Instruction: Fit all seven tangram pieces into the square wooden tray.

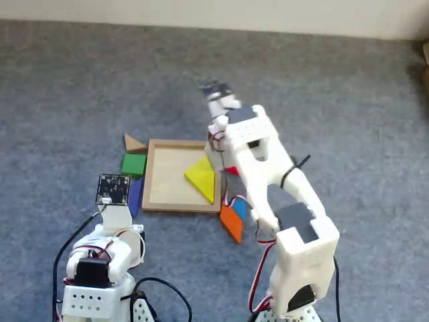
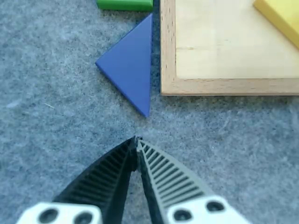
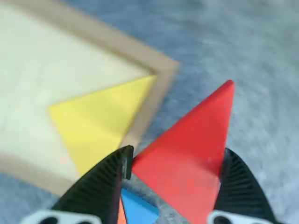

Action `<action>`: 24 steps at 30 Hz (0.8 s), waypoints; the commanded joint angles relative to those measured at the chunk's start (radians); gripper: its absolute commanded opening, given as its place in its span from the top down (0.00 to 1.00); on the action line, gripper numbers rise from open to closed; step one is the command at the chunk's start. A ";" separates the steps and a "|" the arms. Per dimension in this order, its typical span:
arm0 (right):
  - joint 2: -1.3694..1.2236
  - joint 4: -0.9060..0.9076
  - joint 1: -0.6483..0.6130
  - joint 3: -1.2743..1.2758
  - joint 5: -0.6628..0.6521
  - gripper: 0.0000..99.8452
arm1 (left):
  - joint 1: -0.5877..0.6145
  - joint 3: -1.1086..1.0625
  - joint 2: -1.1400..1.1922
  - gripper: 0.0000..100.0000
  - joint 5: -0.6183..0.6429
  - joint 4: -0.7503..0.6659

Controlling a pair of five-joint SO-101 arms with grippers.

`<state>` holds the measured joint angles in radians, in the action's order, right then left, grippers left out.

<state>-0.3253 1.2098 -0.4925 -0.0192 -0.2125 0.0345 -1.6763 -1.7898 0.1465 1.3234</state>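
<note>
High camera sits up above, behind both arm bases, looking down across the grey worktop (image 1: 80, 80). Left wrist camera rides low, peering past the left gripper (image 2: 137, 140) at one corner of the tray (image 2: 167, 56). Right wrist camera's even closer (red triangle (image 3: 187, 140) looms in the right gripper (image 3: 177, 151)). All three catch the tray and the yellow piece (image 1: 202, 176).

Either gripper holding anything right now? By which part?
Right gripper appears to clamp the red triangle across its wide end, one finger on each edge. Left gripper is shut on nothing.
</note>
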 commanded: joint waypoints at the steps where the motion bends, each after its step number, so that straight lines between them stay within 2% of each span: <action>1: 0.071 -0.047 -0.061 -0.059 -0.198 0.80 | 0.015 -0.021 -0.019 1.00 0.000 0.003; 6: 0.071 -0.186 -0.110 -0.054 -0.385 0.80 | 0.015 -0.021 -0.019 1.00 0.000 0.003; 10: 0.070 -0.223 -0.140 -0.051 -0.483 0.80 | 0.015 -0.021 -0.019 1.00 0.000 0.003; 24: 0.068 -0.257 -0.243 -0.050 -0.640 0.80 | 0.015 -0.021 -0.019 1.00 0.000 0.003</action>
<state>-0.3253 0.9720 -0.7043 -0.0192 -0.8263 0.0345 -1.6763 -1.7898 0.1465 1.3234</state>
